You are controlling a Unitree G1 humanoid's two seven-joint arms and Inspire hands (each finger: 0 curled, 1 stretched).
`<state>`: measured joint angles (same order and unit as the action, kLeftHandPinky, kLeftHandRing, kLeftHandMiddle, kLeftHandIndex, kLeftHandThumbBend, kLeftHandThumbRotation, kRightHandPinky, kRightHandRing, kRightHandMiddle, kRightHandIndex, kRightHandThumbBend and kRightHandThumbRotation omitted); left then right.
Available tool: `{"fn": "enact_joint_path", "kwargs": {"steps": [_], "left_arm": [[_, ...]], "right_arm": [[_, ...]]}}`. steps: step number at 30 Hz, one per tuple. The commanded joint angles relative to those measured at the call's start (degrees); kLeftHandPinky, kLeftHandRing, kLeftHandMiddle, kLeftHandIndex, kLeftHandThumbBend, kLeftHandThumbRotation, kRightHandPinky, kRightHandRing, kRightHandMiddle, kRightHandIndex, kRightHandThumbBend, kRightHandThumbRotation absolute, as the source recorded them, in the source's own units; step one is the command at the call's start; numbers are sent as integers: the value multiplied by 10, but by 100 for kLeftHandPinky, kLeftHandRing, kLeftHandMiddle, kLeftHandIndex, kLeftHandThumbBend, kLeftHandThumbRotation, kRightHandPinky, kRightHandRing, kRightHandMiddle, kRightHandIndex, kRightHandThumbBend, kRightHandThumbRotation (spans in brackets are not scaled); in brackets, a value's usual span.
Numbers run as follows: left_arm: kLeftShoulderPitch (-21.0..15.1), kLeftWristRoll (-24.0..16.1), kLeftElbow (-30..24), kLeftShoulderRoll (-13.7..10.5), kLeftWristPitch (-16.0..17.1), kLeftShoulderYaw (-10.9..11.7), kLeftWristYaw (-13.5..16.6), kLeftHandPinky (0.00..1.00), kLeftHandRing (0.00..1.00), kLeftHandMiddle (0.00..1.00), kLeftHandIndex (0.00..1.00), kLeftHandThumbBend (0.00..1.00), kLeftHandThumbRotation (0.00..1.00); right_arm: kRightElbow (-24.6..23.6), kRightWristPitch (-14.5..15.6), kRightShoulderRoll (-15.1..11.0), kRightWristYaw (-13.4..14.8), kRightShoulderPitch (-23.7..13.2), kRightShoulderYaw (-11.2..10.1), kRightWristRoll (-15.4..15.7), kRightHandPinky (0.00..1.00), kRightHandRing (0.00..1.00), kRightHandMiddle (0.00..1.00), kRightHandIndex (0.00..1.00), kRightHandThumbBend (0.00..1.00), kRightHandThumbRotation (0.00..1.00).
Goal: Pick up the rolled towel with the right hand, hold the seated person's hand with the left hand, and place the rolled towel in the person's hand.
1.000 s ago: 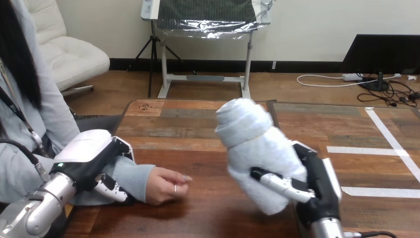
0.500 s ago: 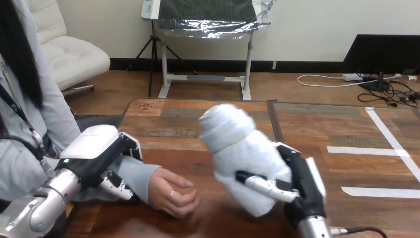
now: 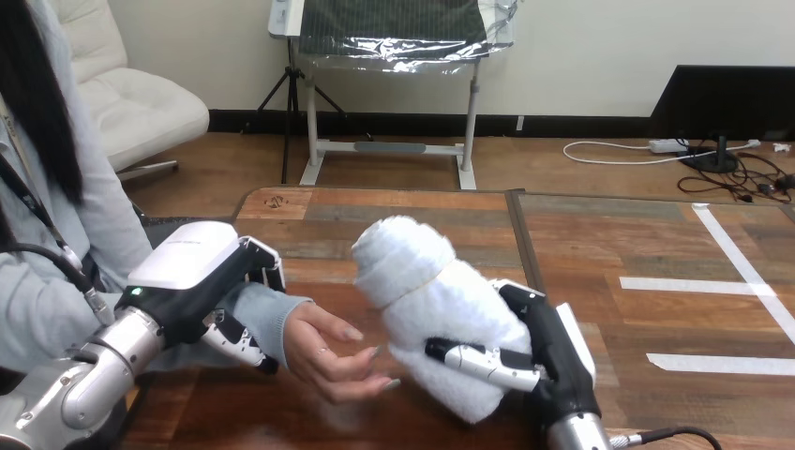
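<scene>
The rolled towel (image 3: 427,300) has come left since a second ago and now touches the fingertips of the person's hand (image 3: 328,352), which has uncurled from a loose fist and is turned on its side. The right hand (image 3: 548,347) grips the towel's near end, thumb and fingers wrapped round it, with the roll tilted up and to the far left. The left hand (image 3: 202,281) sits over the person's sleeved wrist, its fingers curled beneath it, above the near left of the wooden table (image 3: 394,211).
</scene>
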<state>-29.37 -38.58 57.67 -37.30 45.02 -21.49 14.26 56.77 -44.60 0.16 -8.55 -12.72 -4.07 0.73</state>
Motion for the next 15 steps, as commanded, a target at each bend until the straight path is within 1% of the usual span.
{"fn": "enact_joint_path", "kwargs": {"steps": [1,5,9,15], "left_arm": [[-29,23,-45,9,16,18,1,27,32,37,37,99,1],[-28,25,-51,9,18,20,-2,28,32,37,37,99,1],[-26,27,-59,10,16,21,-4,28,32,37,38,99,2],[-23,29,-72,10,16,23,-7,28,32,37,38,99,3]], "right_arm": [[-2,-26,6,9,-54,5,3,25,30,41,46,66,0],[-1,-20,7,13,-54,9,9,25,30,41,46,66,0],[2,-19,7,12,-53,14,11,25,30,40,46,65,0],[4,-19,7,17,-51,23,24,25,30,40,46,66,0]]}}
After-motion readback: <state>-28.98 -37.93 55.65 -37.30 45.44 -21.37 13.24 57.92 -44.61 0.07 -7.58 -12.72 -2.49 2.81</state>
